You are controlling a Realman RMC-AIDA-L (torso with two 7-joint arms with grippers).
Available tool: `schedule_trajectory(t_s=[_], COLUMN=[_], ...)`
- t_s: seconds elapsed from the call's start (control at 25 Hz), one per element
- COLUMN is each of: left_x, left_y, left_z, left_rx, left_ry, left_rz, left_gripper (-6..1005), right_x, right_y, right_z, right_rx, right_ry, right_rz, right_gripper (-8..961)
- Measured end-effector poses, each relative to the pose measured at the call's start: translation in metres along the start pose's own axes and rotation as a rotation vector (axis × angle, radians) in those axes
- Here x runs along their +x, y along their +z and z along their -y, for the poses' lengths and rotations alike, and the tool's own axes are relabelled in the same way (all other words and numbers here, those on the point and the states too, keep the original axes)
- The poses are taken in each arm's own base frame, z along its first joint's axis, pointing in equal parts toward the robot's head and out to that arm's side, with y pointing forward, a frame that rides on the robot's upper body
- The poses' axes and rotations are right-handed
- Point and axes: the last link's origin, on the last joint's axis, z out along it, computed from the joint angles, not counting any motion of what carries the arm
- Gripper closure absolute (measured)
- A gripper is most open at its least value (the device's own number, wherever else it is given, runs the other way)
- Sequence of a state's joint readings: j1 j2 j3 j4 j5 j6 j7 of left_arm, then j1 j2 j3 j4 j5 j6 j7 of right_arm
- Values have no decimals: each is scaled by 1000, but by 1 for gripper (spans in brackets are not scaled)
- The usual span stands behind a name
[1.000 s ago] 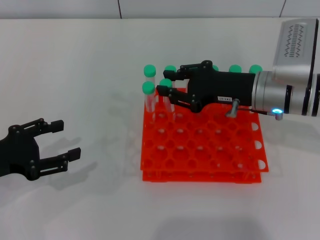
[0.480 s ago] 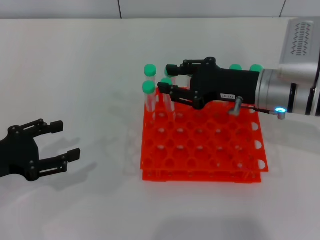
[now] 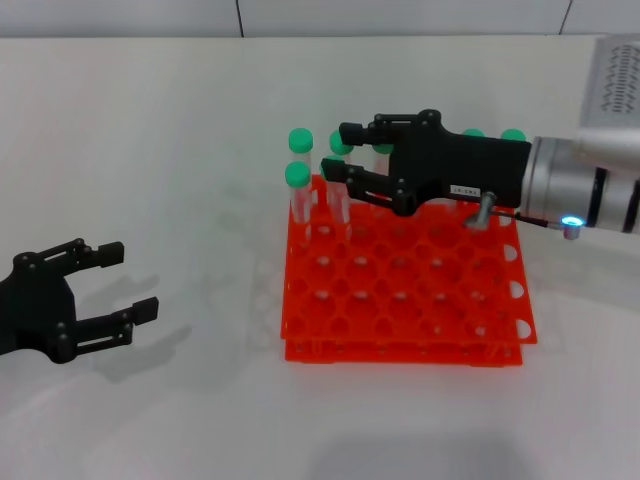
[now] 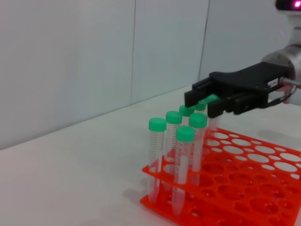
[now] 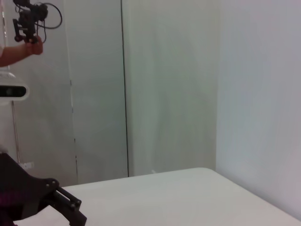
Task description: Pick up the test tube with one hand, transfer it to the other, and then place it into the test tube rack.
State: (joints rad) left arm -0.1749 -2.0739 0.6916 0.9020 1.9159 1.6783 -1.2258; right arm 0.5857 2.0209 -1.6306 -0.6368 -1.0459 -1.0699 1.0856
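Observation:
The orange-red test tube rack (image 3: 400,300) lies on the white table, right of centre. Several green-capped tubes stand along its back and left holes. My right gripper (image 3: 337,149), with a white label on its wrist, hovers over the rack's back-left part. It is open, with its fingers above the caps of test tubes (image 3: 340,205) that stand upright in their holes. The left wrist view shows those caps below the fingers of the right gripper (image 4: 207,102). My left gripper (image 3: 128,280) is open and empty, low over the table at the far left.
Other green-capped tubes (image 3: 298,200) stand close by the right gripper, and more (image 3: 512,135) stand along the rack's back row behind the arm. The rack (image 4: 244,188) has many empty holes at its front and middle. Bare white table lies between the left gripper and the rack.
My right gripper has risen a little and drawn back to the right over the rack. The tubes below its fingers stay standing in their holes. The left gripper has not moved.

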Motion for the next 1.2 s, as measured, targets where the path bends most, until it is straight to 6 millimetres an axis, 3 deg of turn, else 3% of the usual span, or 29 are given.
schedule_trajectory(t_s=[0.08,0.36,0.76,1.2], left_x=[0,-1,2,5], left_y=[0,-1,-3,-9], left_z=[0,0,0,-3], left_rx=[2,4,-16,-71], left_ry=[4,11,21,34], left_rz=[-1,-1,-4,7], left_gripper=[200,199,199,200], right_x=[0,-10,6,32], right_y=[0,-39,-107,-117], right_z=[0,-18,-16,-24], right_rx=[0,-22,-6,-34], right_ry=[0,-44,-16,1], right_rz=[0,87,110,20], right_gripper=[479,469,455,439])
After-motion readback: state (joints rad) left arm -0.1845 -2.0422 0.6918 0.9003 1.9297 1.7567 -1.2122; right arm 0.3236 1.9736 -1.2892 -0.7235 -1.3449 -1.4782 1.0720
